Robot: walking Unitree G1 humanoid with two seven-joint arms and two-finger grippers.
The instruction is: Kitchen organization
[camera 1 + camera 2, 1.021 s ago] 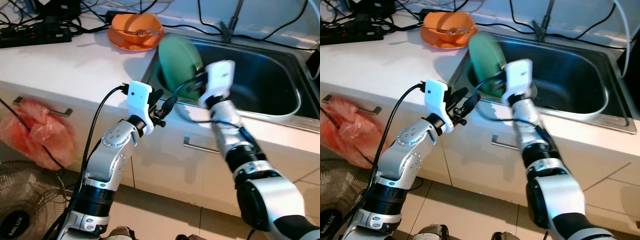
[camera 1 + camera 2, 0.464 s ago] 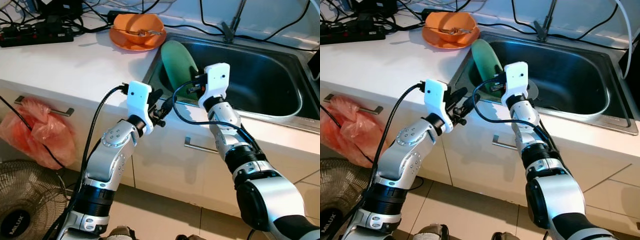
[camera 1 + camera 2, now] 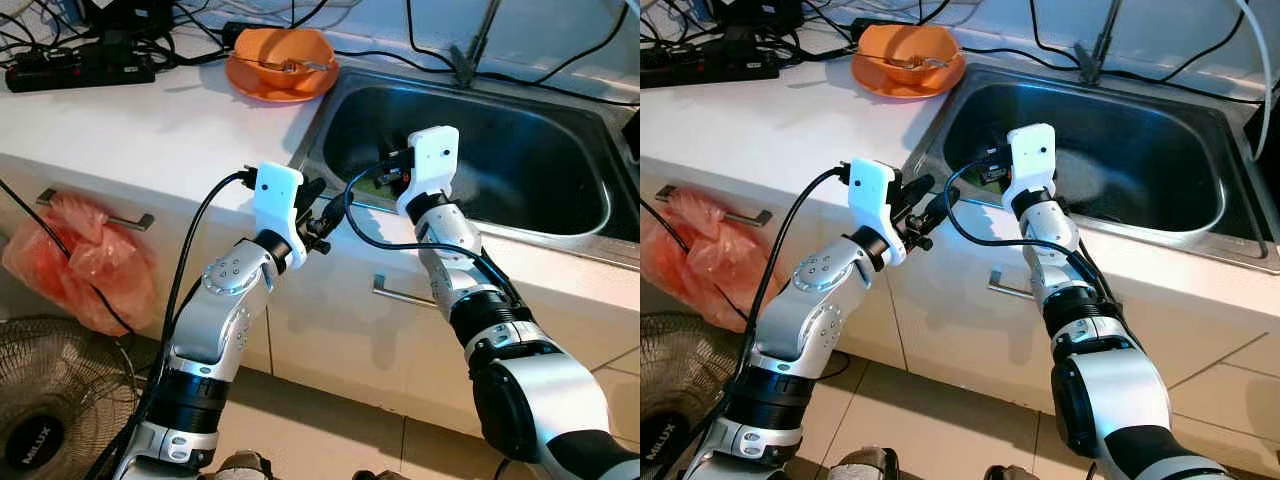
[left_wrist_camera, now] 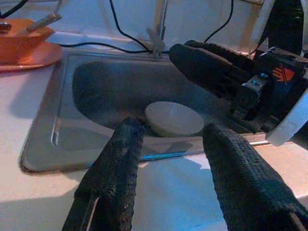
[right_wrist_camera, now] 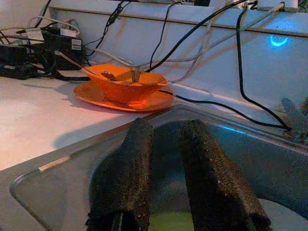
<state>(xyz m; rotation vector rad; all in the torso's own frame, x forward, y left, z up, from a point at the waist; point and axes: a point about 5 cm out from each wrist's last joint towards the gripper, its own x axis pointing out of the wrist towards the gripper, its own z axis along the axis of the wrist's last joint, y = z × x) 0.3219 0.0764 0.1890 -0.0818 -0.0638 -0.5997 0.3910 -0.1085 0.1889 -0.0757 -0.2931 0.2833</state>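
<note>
A pale green plate [image 4: 174, 119] lies flat on the bottom of the steel sink [image 3: 560, 110]; in the right eye view it is a faint pale disc [image 3: 1087, 172]. My right gripper [image 3: 386, 176] hangs over the sink's left end, just above the plate. Its fingers [image 5: 202, 163] are open a little with nothing between them. My left gripper [image 3: 326, 214] is at the counter's front edge, left of the sink. It is open and empty, and its fingers [image 4: 115, 168] point toward the basin. An orange bowl on an orange plate [image 3: 281, 62], with utensils inside, sits on the counter behind the sink's left corner.
The faucet [image 3: 470, 50] stands at the back of the sink, with cables across the back wall. A power strip and wires [image 3: 80, 70] lie at the counter's far left. A red plastic bag [image 3: 75, 275] hangs from a drawer handle, and a fan [image 3: 40, 430] stands on the floor.
The green plate stood on edge in my right gripper against the sink's left wall. It now lies flat on the sink bottom, released. The left arm is unmoved.
</note>
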